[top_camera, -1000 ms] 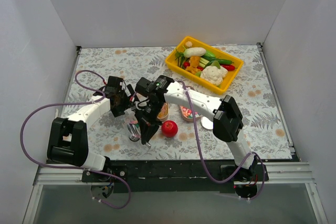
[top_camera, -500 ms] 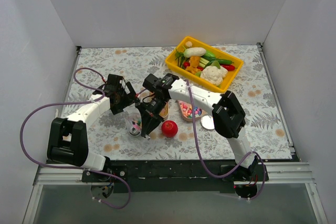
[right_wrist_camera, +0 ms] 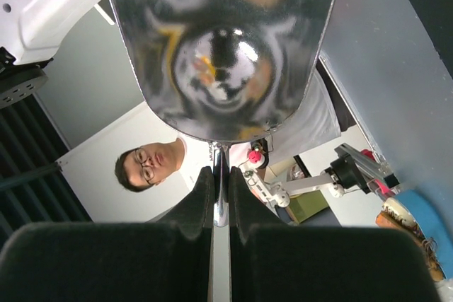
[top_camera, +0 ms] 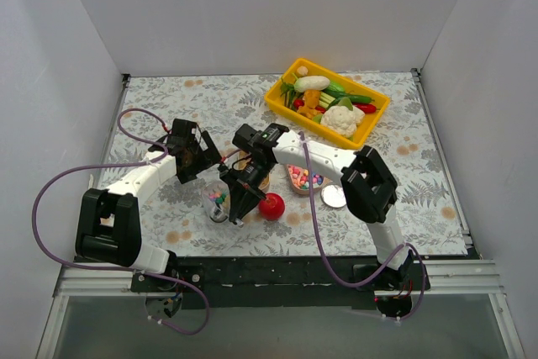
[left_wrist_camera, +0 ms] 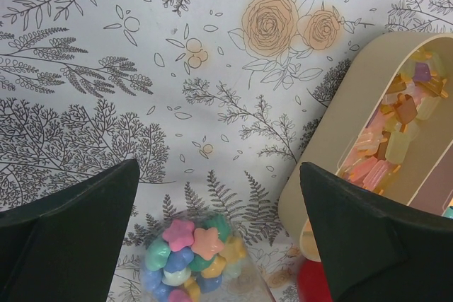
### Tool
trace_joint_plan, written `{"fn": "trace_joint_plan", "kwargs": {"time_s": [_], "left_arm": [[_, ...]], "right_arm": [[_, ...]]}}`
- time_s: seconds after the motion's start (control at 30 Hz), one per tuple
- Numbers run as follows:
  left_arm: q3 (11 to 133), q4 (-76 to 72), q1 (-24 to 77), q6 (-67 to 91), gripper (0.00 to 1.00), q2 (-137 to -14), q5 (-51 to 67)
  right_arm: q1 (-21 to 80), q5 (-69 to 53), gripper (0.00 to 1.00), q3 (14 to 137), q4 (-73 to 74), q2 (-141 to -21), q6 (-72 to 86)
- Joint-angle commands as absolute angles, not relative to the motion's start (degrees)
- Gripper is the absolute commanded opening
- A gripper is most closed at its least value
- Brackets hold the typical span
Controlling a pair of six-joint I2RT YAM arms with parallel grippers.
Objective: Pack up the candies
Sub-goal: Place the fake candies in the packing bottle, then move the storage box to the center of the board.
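The right arm (top_camera: 324,161) bends at the elbow and reaches left over the tabletop's (top_camera: 403,182) near middle, right claw (right_wrist_camera: 221,175) pinched on the handle of a spoon (right_wrist_camera: 219,47). The left arm (top_camera: 143,178) stretches forward, left claw (left_wrist_camera: 219,163) spread wide (nothing in it) above candies (left_wrist_camera: 185,256) in a clear cup (left_wrist_camera: 248,281); more fill the tan dish (left_wrist_camera: 318,167) beside it.

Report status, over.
Left pincer open over cup of candies. Right pincer shut on spoon. Red ball beside cup.

Orange-yellow candies (left_wrist_camera: 396,132) lie in a beige dish (left_wrist_camera: 318,160); pastel stars (left_wrist_camera: 185,256), apparently, in a cup (left_wrist_camera: 248,274).
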State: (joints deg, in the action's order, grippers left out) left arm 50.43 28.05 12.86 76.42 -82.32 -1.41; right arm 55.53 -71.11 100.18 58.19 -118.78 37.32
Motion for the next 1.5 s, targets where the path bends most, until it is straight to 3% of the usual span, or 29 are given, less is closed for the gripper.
{"fn": "trace_joint_plan", "kwargs": {"time_s": [0.0,0.27,0.53,0.63,0.83,0.97,1.17,1.27,1.47], "left_arm": [[51.9,28.1,13.0,76.8,0.98,-81.5,-3.3],[52.5,27.9,12.9,76.4,0.98,-81.6,-2.7],[60.6,23.3,12.9,75.3,0.98,-90.2,-0.2],[66.8,22.2,12.9,75.4,0.98,-95.1,1.8],[79.2,22.1,13.1,73.0,0.86,-108.0,7.5],[85.2,22.1,13.8,70.3,0.77,-114.3,11.1],[92.0,22.0,16.1,66.3,0.76,-122.1,11.7],[92.8,22.6,17.1,64.2,0.72,-124.0,12.5],[85.1,22.9,18.6,64.5,0.56,-120.1,13.4]], "right_arm": [[54.7,-73.0,0.01,99.4,57.6,-115.8,37.7],[49.8,-58.0,0.01,112.5,69.0,-114.9,31.6],[43.7,-39.6,0.01,105.6,64.3,-109.6,31.5],[43.6,-30.6,0.01,110.1,67.8,-113.4,28.0],[43.6,-24.5,0.01,117.2,73.4,-117.7,23.9],[43.6,-24.8,0.01,109.8,72.6,-115.5,22.2],[44.0,-25.8,0.01,102.1,67.8,-111.8,22.3],[44.4,-24.8,0.01,101.1,67.7,-110.7,22.2],[44.4,-23.9,0.01,99.8,67.6,-108.2,22.0]]}}
